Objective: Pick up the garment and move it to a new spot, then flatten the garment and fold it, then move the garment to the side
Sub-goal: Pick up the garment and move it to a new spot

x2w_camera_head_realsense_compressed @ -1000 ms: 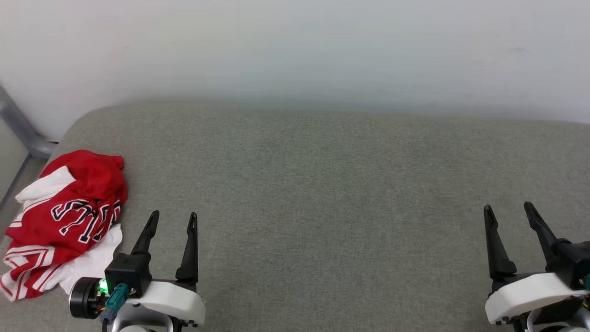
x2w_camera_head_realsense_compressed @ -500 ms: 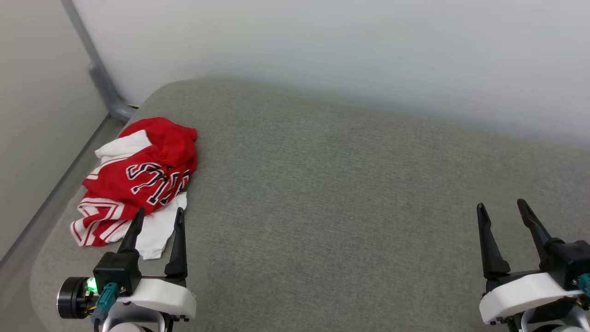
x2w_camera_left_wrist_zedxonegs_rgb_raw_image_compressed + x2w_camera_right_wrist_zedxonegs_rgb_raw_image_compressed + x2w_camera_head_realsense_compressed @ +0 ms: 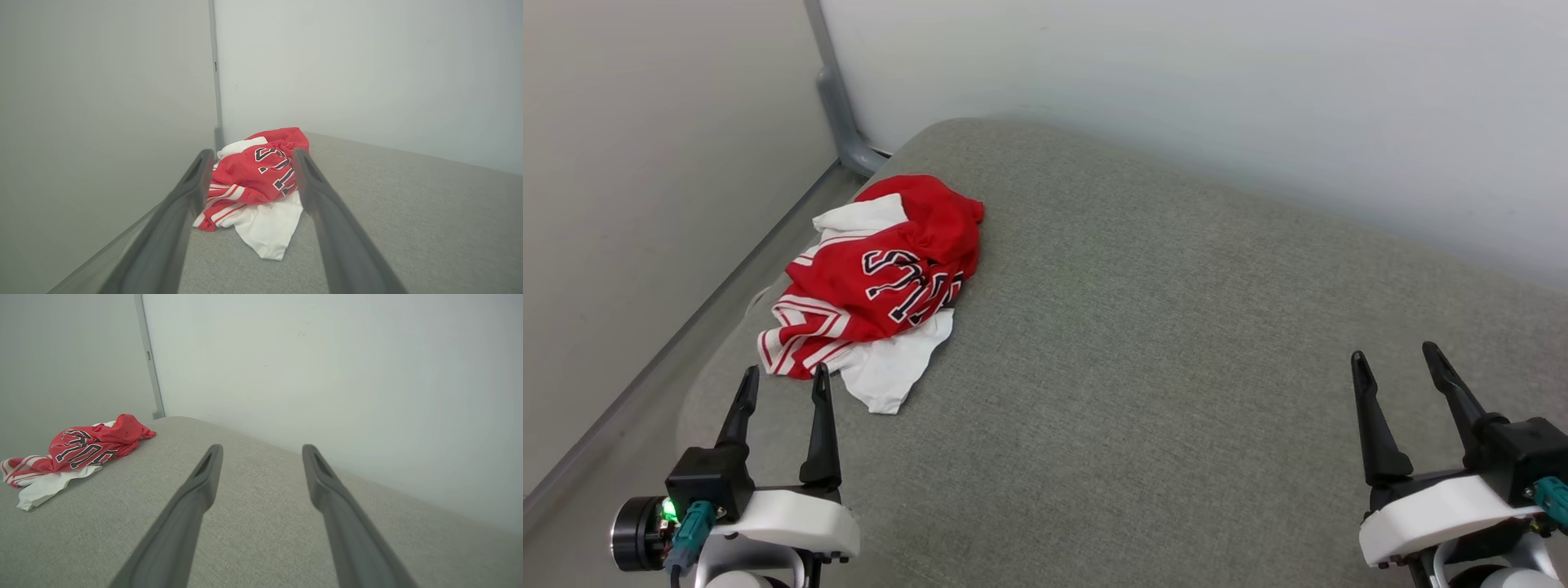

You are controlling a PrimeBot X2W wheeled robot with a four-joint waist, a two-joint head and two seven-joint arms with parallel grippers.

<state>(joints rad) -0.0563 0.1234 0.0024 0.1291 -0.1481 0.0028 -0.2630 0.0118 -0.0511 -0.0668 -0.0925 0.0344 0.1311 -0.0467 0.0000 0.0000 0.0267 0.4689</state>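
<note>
Head camera has swung left, garment point(image 3: 882, 278) itself unmoved | crumpled heap lies just beyond left gripper point(image 3: 786, 372) tips, near cushion point(image 3: 1176, 392) corner | left fingers spread, empty | right gripper point(image 3: 1392, 353) spread, empty, well apart from cloth | risk: pinching only the white sleeve nearest the tips, so the heap drags or slides off the cushion edge
</note>
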